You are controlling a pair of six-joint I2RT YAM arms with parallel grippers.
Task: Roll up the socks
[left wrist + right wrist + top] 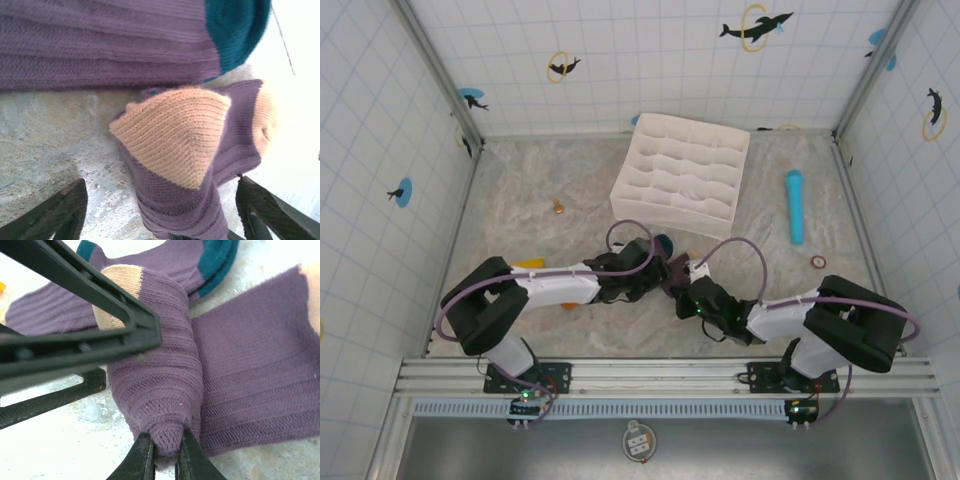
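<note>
Reaching inward, arms meet mid-table | right jaws pinching the socks [160, 390] | left jaws spread astride them

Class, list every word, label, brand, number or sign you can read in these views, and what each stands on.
Readable text: none.
Dark dolphin stickers with yellow rings on the tiled walls: pictures, no words.
Small round disc at the near edge: marks too small to read.
Purple ribbed fabric socks: no label or print visible.
</note>
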